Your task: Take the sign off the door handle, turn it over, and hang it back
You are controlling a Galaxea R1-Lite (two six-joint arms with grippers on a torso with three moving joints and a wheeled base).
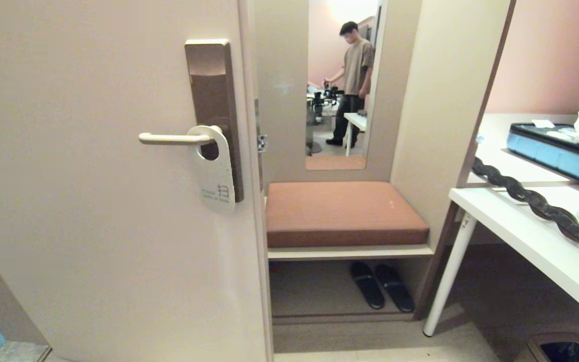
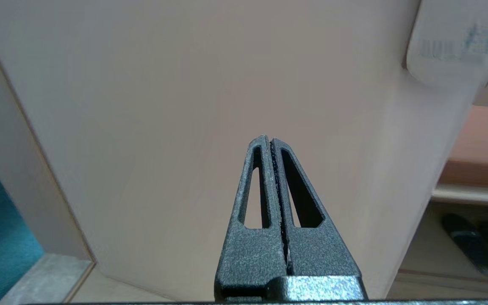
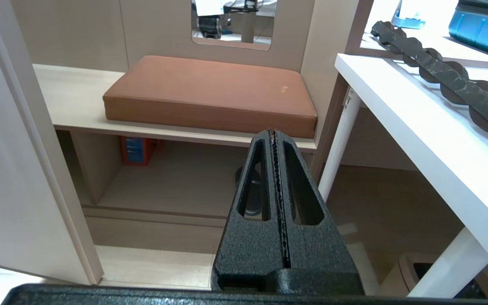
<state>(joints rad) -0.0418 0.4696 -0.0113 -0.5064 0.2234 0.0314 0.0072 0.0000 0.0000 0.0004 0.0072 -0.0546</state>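
Beige door beside a cushioned bench; white sign hangs on the door handle, above the left claw, pressed together.

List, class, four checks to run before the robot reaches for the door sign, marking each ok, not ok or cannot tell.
1. Sign hangs on the door handle: ok.
2. White side with grey character faces out: ok.
3. Left pincer open for grasping: not ok, shut, and below the sign.
4. Right pincer out of the way: ok, shut, facing the bench cushion.
5. Nothing blocking the handle: ok.
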